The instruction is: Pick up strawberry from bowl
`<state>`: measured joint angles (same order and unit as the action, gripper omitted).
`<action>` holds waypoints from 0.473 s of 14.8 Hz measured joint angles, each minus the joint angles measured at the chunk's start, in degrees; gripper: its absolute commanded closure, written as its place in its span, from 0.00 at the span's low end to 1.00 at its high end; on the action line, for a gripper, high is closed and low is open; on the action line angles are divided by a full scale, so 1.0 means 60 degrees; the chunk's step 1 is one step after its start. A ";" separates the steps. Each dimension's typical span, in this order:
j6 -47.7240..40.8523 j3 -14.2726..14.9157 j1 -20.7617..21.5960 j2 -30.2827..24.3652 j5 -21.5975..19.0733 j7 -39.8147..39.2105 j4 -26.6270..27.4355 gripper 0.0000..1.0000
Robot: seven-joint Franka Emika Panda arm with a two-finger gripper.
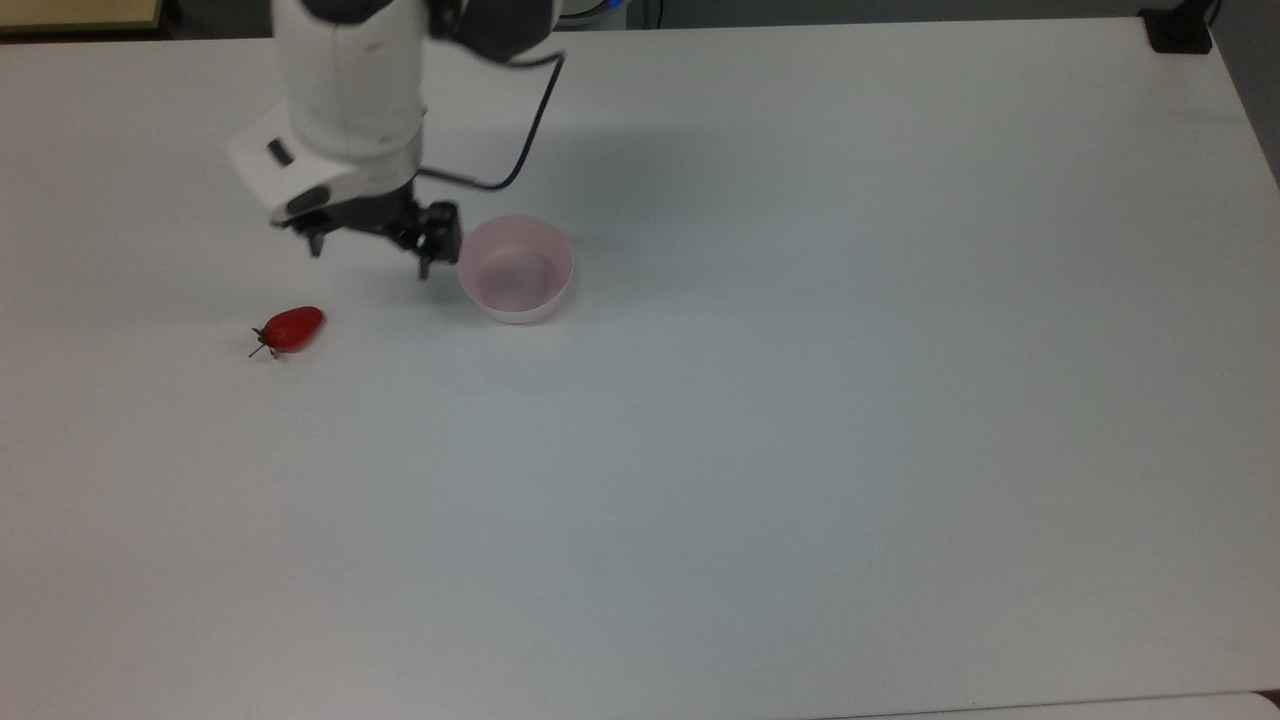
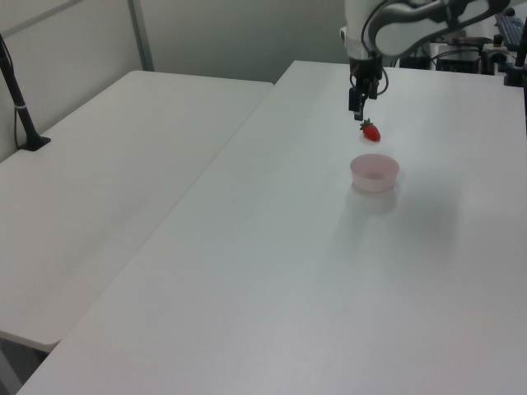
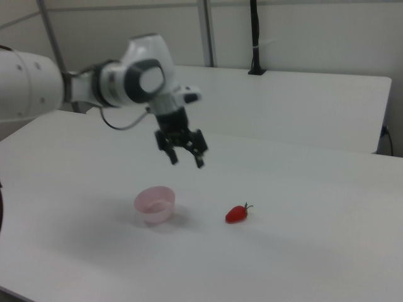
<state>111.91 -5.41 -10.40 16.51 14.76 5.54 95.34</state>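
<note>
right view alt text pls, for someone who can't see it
A small red strawberry lies on a white table, apart from an empty pale pink bowl on the right view's left. Above and between them, a white robot arm holds its open pincer in the air, gripping nothing.
</note>
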 measured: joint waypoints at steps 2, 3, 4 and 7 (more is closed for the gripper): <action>-0.0735 -0.0009 0.0421 -0.0641 -0.0331 0.0000 -0.0003 0.00; -0.0951 -0.0012 0.0548 -0.0841 -0.0442 0.0000 -0.0004 0.00; -0.1136 -0.0013 0.0667 -0.1035 -0.0569 0.0000 -0.0005 0.00; -0.1622 -0.0016 0.0921 -0.1596 -0.0933 0.0002 -0.0005 0.00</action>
<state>102.18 -5.50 -4.88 6.93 9.16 5.55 95.31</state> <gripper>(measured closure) 0.000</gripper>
